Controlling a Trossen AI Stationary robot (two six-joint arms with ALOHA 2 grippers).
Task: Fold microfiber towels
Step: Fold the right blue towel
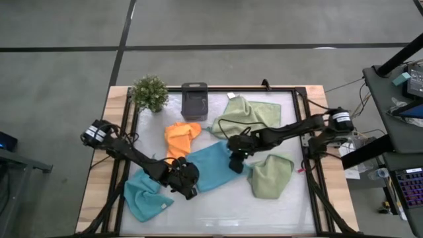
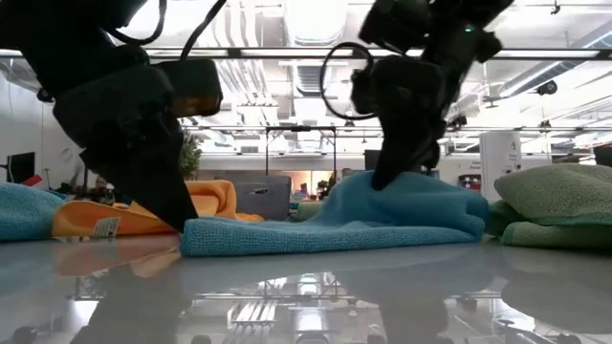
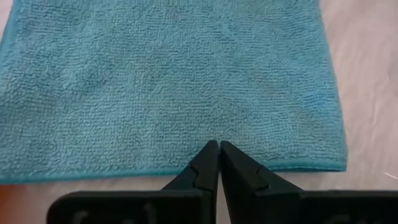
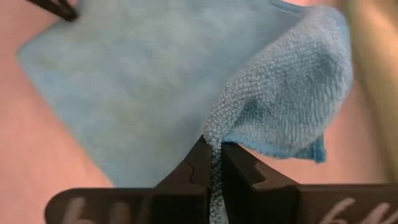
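Both arms are down on the middle blue towel (image 1: 213, 166), which lies at the centre of the high view, slanting from lower left to upper right. The left gripper (image 1: 190, 190) sits at the towel's lower-left edge, its fingers (image 3: 208, 165) pressed together; in the left wrist view their tips meet right at the towel's hem, and whether they nip the edge I cannot tell. The right gripper (image 1: 237, 164) is at the towel's right end, fingers (image 4: 200, 165) pinching a fold of blue cloth, which bulges up over them in the right wrist view. In the low view that end of the towel (image 2: 402, 205) humps up under the right gripper, while the rest lies flat on the table (image 2: 306, 296).

The other towels lie around it. A second blue towel (image 1: 144, 198) is crumpled at lower left of the high view, just beside the left arm. The orange towel (image 1: 182, 137) lies bunched above the middle one, touching its upper edge. One green towel (image 1: 248, 116) spreads at upper right of centre, with the right arm crossing its lower edge. The other green towel (image 1: 271, 176) is bunched at lower right, close to the blue towel's right end. At the top edge stand a plant (image 1: 150, 92) and a dark box (image 1: 194, 100).
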